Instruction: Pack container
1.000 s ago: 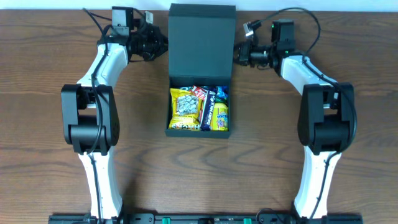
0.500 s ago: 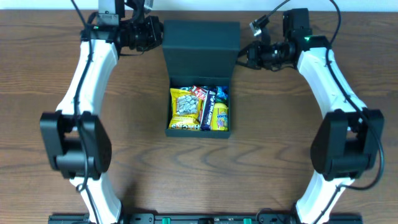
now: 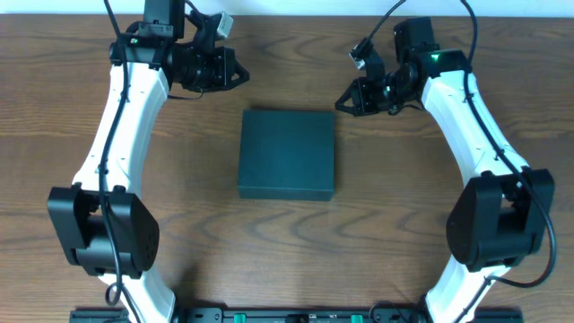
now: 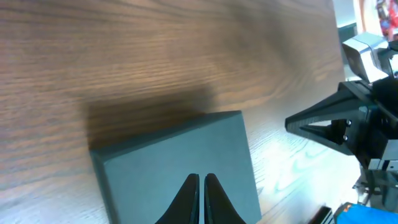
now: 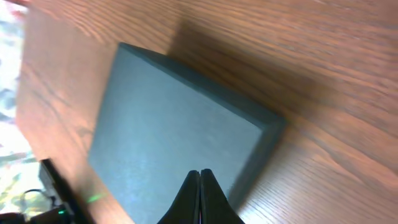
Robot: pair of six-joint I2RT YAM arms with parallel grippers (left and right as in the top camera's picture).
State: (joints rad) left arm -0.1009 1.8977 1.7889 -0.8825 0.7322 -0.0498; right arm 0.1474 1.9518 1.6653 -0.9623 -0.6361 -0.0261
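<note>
"What's it all standing on?"

"A dark brown wooden table (image 3: 287,247), long grain, faint sheen."

"And the container?"

"The container (image 3: 287,154) sits mid-table, lid down: matte teal-green, square, crisp-edged."

"The arms?"

"The left gripper (image 3: 237,72) and right gripper (image 3: 343,96) hang off its far corners, clear of it, fingers pressed together on nothing."

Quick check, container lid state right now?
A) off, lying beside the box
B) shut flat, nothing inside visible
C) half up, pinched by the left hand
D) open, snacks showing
B: the container shows one flat teal top from overhead with no snacks in view, and both wrist views show the same unbroken lid surface.
</note>
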